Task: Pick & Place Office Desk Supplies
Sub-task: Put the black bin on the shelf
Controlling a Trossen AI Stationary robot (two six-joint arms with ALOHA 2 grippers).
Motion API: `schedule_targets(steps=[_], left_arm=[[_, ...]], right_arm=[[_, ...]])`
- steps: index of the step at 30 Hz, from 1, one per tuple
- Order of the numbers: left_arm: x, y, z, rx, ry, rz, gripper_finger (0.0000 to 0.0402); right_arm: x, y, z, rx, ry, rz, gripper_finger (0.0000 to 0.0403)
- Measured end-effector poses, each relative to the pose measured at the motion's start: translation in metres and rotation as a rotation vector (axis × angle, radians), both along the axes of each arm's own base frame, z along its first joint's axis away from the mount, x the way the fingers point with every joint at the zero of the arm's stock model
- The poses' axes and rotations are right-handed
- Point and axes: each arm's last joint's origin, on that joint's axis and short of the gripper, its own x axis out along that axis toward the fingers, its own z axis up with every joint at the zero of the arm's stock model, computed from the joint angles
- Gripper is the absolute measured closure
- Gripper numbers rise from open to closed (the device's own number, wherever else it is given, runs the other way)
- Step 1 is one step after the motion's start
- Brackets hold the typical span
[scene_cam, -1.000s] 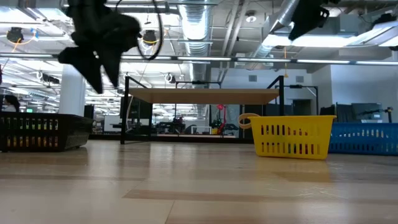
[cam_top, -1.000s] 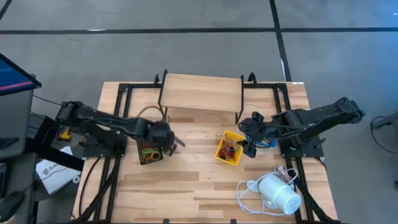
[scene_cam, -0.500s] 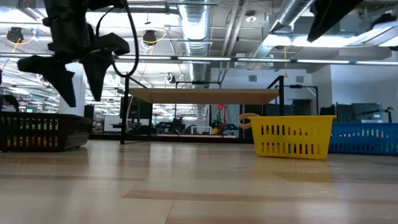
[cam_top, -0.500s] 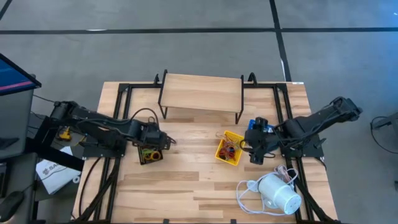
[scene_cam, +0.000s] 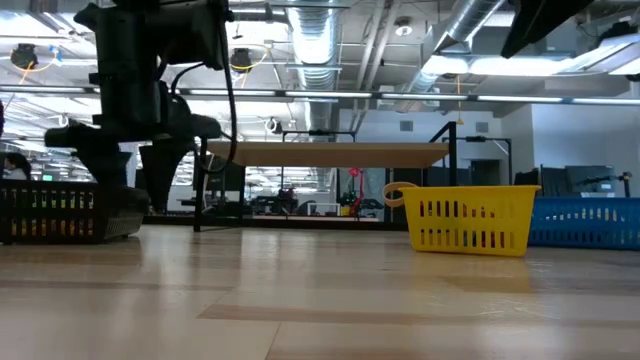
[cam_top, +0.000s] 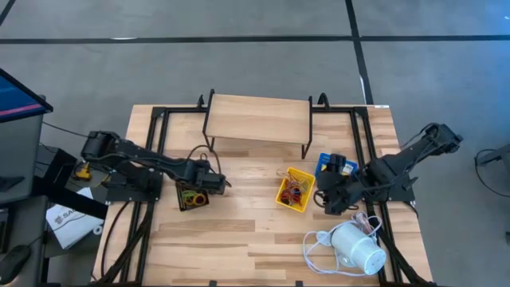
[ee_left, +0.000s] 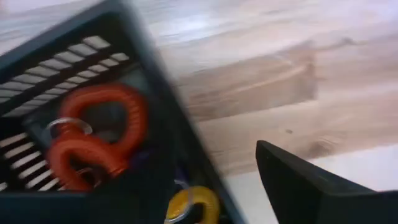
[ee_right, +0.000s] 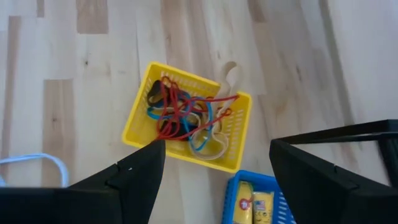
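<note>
1. Astride black mesh tray's rim: left gripper [cam_top: 213, 182], fingers apart, empty.
2. Holding coiled orange loops [ee_left: 93, 146]: that tray.
3. Waiting near yellow tray [cam_top: 296, 190]: right gripper [cam_top: 328, 201], spread, empty.
4. Next, probably: pinch the black tray's rim, lift it.

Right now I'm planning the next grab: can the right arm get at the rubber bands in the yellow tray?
Probably yes. The right gripper hangs open just beside the yellow tray, and the rubber bands lie uncovered in it with nothing above them.
</note>
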Motion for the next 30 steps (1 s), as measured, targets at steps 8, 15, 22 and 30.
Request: schedule_targets(steps=[8,15,22,30], left_arm=[[-0.001,0.004,0.016,0.039,-0.077,-0.158,0.0386],[-0.024,0.007,0.062,0.062,-0.120,-0.124,0.0398],[-0.011,0.007,0.127,0.099,-0.134,-0.154,0.0400],[0.054,0.039,0.204,0.218,0.060,-0.315,0.0400]], right_arm=[[-0.006,0.001,-0.001,-0.079,-0.007,-0.042,0.0117],[-0.009,-0.002,-0.001,-0.105,0.006,-0.068,0.0117],[-0.010,-0.004,0.000,-0.141,-0.008,-0.081,0.0117],[-0.011,-0.009,0.003,-0.136,-0.031,-0.106,0.0117]])
